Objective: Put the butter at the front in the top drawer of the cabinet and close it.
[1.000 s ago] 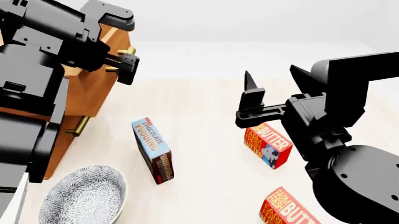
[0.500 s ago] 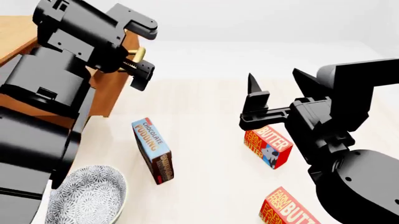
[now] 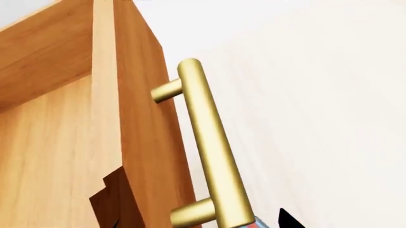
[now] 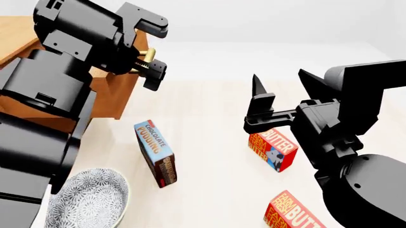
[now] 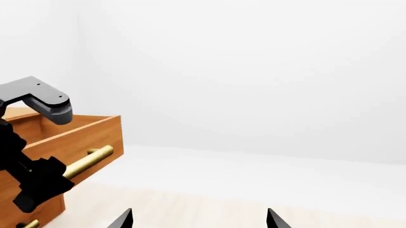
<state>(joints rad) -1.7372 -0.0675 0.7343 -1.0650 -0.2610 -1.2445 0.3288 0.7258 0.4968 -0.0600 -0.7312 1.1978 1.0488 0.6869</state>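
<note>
The cabinet (image 4: 108,97) stands at the left, and its top drawer (image 4: 19,33) is slid out. My left gripper (image 4: 152,50) is open, its fingers straddling the drawer's brass handle (image 4: 149,54) without clamping it. Up close, that handle (image 3: 212,156) runs down the drawer front (image 3: 136,118). Two butter cartons lie on the table: the front one (image 4: 295,213) nearest me and another (image 4: 273,148) behind it. My right gripper (image 4: 279,75) hangs open and empty above the farther carton. Its wrist view shows the drawer (image 5: 70,137) and empty table between its fingertips (image 5: 123,219).
A blue chocolate pudding box (image 4: 155,152) stands on edge in the middle of the light table (image 4: 209,109). A patterned bowl (image 4: 89,199) sits at the front left, below the cabinet. My right arm's bulk (image 4: 368,190) covers the front right corner.
The drawer handle and my left gripper have moved rightward, away from the cabinet, and the top drawer is farther out. The right arm has barely shifted.
</note>
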